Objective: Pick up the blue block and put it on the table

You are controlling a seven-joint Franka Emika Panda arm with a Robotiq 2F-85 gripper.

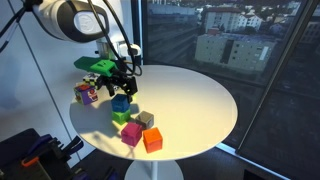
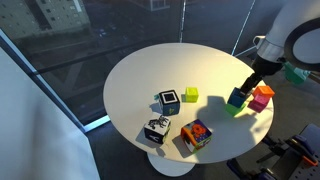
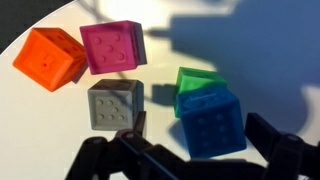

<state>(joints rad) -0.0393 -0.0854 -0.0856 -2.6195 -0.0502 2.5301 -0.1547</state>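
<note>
The blue block [image 3: 212,122] is a teal-blue studded cube that sits on top of a green block [image 3: 188,82]. It also shows in both exterior views [image 1: 121,103] [image 2: 237,97]. My gripper [image 3: 203,127] is open, with both fingers still above the blue block. In both exterior views the gripper [image 1: 124,88] [image 2: 247,84] hangs just above the stack. The stack stands on the round white table [image 1: 190,100] [image 2: 140,75], near its edge.
An orange block [image 3: 50,58], a pink block [image 3: 112,45] and a grey block [image 3: 113,103] lie close to the stack. A purple multicoloured cube [image 1: 87,95] sits by the table edge. A bright green cube [image 2: 190,95] and patterned cubes [image 2: 168,100] [image 2: 156,130] lie further off.
</note>
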